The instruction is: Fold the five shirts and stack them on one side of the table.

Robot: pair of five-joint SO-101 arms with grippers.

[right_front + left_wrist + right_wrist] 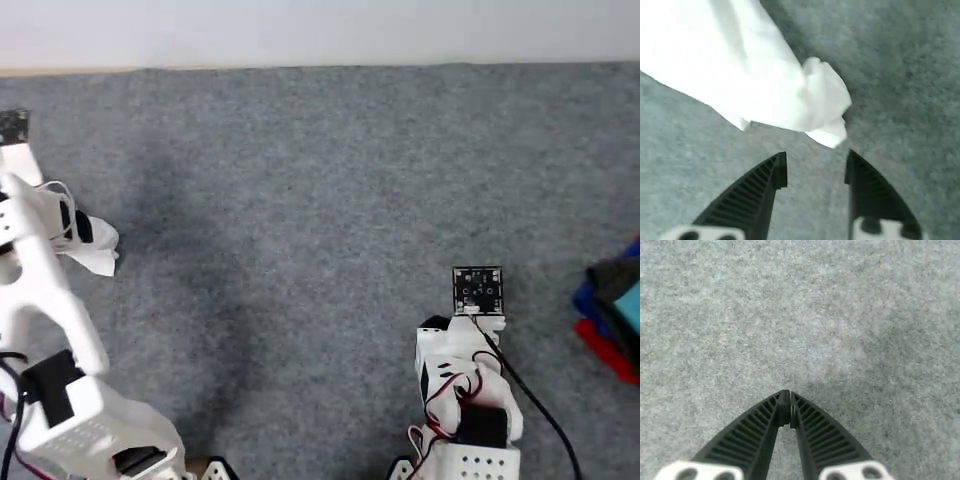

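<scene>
Okay, left gripper point(815, 172) spread wide, nothing between the jaws, hanging just short of the white shirt point(745, 75). Then right gripper point(788, 409): pressed together, empty, over bare grey table point(300, 190). The white shirt lies on the table at the left side, crumpled, with one bunched corner nearest the open jaws; not yet folded, by my read.

Risk: closing on that lump would likely catch several layers at once, so the cloth drags as a wad instead of opening flat. The fuzzy table surface may also grip the fabric and twist it on a pull.

Farther off, the stack of folded shirts point(612, 318) sits at the right edge, well apart from the white one. The right arm point(465, 400) stands between shirt and stack, so a carry across could clip it. Pale wall point(320, 30) behind.
</scene>
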